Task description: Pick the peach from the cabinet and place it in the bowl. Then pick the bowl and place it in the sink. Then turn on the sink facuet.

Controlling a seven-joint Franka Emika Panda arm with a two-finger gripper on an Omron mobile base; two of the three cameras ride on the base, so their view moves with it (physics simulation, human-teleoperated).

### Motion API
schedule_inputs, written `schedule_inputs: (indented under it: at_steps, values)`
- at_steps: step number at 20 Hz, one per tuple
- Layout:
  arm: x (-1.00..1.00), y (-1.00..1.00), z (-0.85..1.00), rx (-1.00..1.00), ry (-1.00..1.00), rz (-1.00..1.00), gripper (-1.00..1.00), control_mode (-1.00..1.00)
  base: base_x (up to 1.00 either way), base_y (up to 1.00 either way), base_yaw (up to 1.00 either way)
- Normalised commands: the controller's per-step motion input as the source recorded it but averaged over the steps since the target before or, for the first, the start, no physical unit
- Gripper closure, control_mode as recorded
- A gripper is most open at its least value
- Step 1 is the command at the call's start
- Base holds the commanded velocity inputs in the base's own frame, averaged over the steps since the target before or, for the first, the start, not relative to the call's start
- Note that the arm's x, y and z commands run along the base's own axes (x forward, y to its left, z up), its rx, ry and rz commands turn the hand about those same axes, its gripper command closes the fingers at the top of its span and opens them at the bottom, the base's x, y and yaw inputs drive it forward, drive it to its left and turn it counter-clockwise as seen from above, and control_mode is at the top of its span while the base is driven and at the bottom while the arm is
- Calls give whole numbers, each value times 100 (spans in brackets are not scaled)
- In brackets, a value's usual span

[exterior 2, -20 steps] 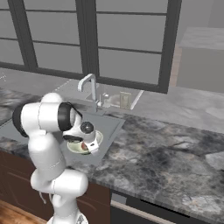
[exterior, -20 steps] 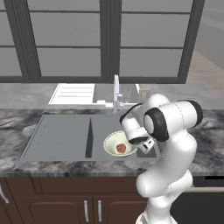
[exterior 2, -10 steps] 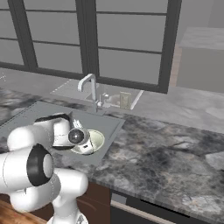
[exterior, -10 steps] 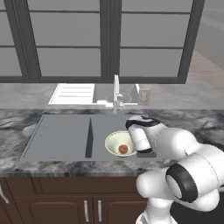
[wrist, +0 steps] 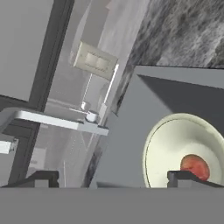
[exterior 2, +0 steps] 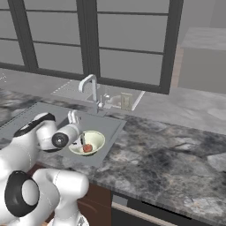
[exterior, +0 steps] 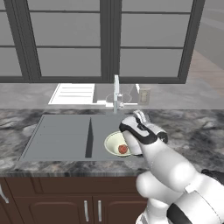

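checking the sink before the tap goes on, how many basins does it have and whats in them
2. The right basin of the sink holds the bowl with the peach in it; the left basin looks bare, though the arm hides part of the right one.

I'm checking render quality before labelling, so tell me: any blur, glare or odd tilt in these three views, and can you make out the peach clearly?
Left base view: flat, even light, no glare; peach small but clear in the bowl. Right base view: the same, soft-edged, peach readable. Hand view: rolled sideways, so the faucet lies across; a fingertip partly covers the peach.
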Motion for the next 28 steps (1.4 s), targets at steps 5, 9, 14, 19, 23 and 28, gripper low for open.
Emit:
schedule_inputs:
  at_steps: [5,9,14,19,23,28]
  values:
    - [-15,-46,100,17,11,-14,-100,-100,0,0,0]
    - [-14,-8,52,3,2,-3,-100,-100,0,0,0]
    - [-13,5,45,10,9,0,-100,-100,0,0,0]
    - [-41,-17,100,45,6,0,-100,-100,0,0,0]
    - [-41,-20,100,49,10,0,-100,-100,0,0,0]
    - [-33,-36,100,58,11,6,-100,-100,0,0,0]
